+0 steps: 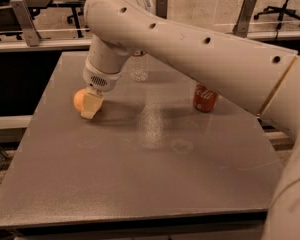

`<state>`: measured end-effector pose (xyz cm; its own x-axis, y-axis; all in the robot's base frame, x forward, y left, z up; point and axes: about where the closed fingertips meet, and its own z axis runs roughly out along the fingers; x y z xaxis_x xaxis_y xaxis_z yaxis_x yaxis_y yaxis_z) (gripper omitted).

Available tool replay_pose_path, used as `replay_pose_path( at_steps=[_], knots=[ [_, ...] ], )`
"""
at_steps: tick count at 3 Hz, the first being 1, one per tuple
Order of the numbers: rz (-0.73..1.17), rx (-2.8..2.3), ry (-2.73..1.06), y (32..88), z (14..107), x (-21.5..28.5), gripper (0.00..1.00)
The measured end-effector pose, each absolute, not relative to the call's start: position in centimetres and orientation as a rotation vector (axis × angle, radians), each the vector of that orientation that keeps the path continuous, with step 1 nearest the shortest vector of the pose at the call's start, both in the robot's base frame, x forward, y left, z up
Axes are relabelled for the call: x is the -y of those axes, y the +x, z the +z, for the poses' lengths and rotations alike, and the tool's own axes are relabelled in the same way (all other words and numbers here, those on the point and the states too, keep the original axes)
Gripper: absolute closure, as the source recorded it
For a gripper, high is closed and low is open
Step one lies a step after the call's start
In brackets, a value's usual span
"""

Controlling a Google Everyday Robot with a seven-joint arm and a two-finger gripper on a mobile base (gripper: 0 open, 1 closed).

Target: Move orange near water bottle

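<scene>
The orange point(79, 98) lies on the grey table point(140, 174) at the left, near its far half. My gripper point(89, 107) hangs from the big white arm and is down at the orange, touching its right side. The water bottle point(139, 67) stands at the back of the table, to the right of and beyond the orange. Only its clear lower body shows, since the arm hides its top. The bottle and the orange are well apart.
A red soda can point(205, 98) stands at the right of the table. My white arm point(200, 49) spans the top of the view from the right. A railing and office chairs lie beyond the table's far edge.
</scene>
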<state>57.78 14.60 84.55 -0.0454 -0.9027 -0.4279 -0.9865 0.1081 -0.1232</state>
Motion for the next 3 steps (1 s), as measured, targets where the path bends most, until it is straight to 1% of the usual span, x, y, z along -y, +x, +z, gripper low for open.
replay_pose_path(
  at_steps=[1, 2, 3],
  knots=[
    [0.303, -2.013, -1.8, 57.3, 85.9, -13.3, 0.85],
    [0.277, -2.105, -1.696, 57.5, 87.9, -8.8, 1.0],
    [0.258, -2.164, -1.634, 58.1, 88.6, -5.8, 1.0]
  ],
)
